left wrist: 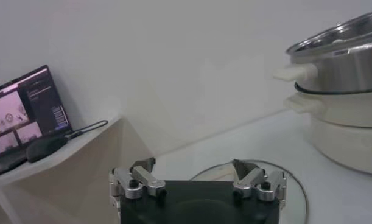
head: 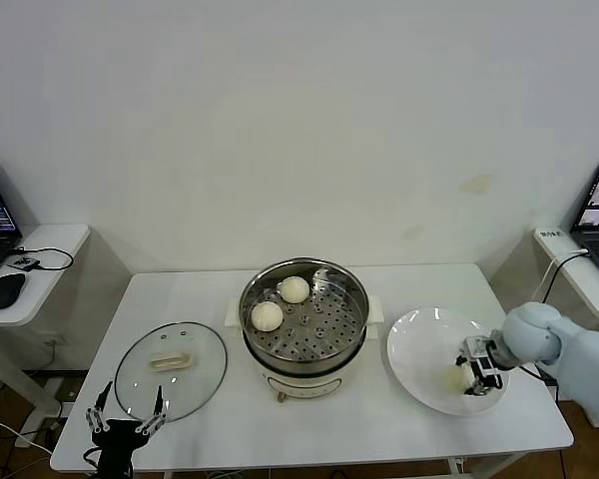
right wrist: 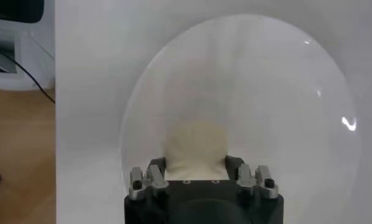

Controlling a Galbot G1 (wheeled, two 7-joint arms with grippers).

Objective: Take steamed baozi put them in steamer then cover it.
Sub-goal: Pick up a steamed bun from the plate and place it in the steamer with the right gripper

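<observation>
Right gripper (head: 476, 376) clamps a baozi (right wrist: 196, 145) on the plate (head: 419, 344), lower right.
Its fingers hide the bun's sides; left gripper (head: 127, 421), spread wide, sits partly cut off lower left.

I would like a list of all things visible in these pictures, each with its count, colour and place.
buns in steamer: two, cream-white, on the perforated floor
bun on plate: one, cream-white, between the right gripper's fingers
steamer: one, shiny steel on white base, table centre
lid: one, clear glass, cream handle, flat on table left of steamer
plate: one, white, right of steamer
table: one, white
laptops: two, dark, on side shelves
mouse: one, black, left shelf
left gripper: black, open, at the table's front edge near lid
right gripper: shut on bun, over plate
</observation>
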